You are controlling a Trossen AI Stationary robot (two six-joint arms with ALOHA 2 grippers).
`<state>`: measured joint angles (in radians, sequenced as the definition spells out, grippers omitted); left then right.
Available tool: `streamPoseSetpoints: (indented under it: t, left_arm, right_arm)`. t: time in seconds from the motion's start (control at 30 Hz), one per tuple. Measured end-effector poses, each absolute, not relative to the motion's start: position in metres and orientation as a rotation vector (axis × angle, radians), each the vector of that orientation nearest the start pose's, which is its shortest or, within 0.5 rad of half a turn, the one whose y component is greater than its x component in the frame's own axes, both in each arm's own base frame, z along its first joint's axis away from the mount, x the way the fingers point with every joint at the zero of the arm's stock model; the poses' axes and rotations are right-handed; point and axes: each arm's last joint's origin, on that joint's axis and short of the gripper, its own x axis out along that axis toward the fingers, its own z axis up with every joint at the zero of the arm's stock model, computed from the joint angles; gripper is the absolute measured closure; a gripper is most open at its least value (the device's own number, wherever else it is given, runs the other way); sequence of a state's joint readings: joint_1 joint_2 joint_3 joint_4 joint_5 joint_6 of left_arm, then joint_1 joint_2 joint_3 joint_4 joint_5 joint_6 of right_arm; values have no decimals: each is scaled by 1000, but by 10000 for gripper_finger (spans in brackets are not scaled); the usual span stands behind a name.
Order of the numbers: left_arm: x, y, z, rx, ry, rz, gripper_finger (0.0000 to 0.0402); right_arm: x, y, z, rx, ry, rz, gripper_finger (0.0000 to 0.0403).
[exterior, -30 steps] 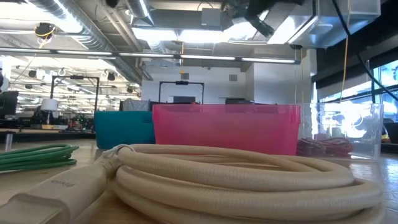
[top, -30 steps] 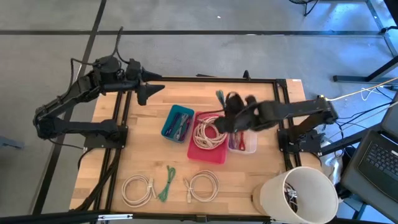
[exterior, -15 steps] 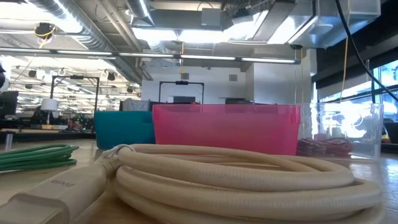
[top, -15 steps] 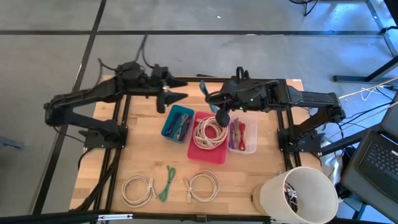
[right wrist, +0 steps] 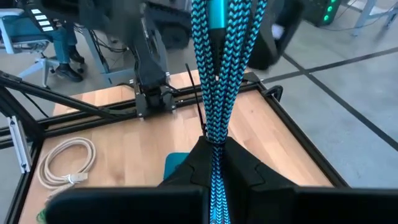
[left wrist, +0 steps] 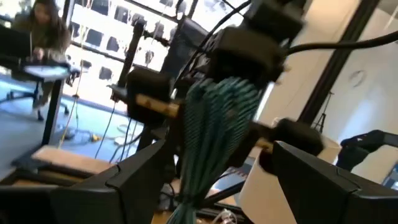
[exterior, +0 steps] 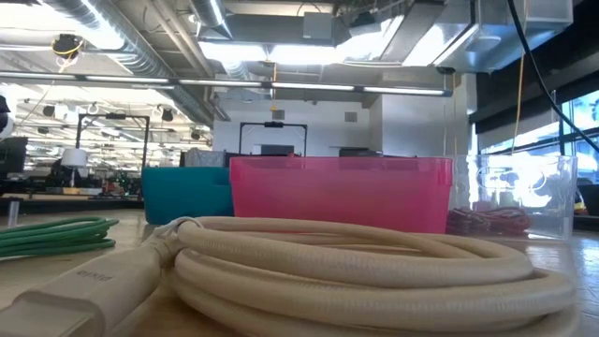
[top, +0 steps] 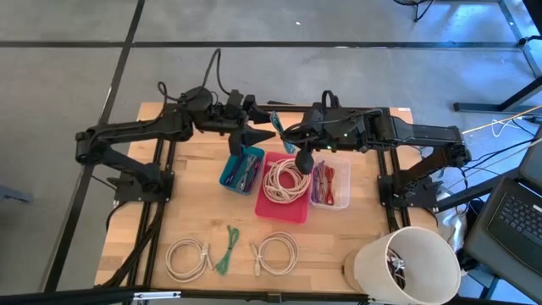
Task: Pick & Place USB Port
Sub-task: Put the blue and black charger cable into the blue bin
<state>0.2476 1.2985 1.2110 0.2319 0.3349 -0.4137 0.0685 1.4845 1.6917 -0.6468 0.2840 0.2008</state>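
Jaws of the right gripper (right wrist: pixel 214 163) clench the blue braided cable (right wrist: pixel 219 68); left gripper (top: pixel 258 134) gapes.

No readable text, label, brand or number. The cream cable's plug (exterior: pixel 89 281), lower left of the low view, bears faint embossed lettering too small to read.

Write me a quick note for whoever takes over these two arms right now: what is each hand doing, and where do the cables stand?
Right hand: shut on the blue braided cable, held up behind the bins.
Left hand: open, level with that cable, facing it.
Blue bin, pink bin and clear bin each hold cables.
Left: two white coils and a green cable lie at the front edge; the blue cable is not yet placed.
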Motion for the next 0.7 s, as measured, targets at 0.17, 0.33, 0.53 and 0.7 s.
streamPoseSetpoints:
  t: [0.17, 0.33, 0.53, 0.7]
  left_arm:
    - [290, 63, 405, -398, -97, -126, 119]
    - [293, 62, 403, -406, -85, -148, 120]
    - [296, 63, 400, -401, -76, -138, 160]
    - [296, 63, 401, -382, -87, -140, 249]
  right_arm:
    - [311, 13, 435, 120, 409, -255, 388]
    - [312, 13, 438, 124, 380, -252, 388]
    - [313, 13, 440, 127, 360, -250, 388]
    - [313, 13, 440, 128, 359, -250, 388]
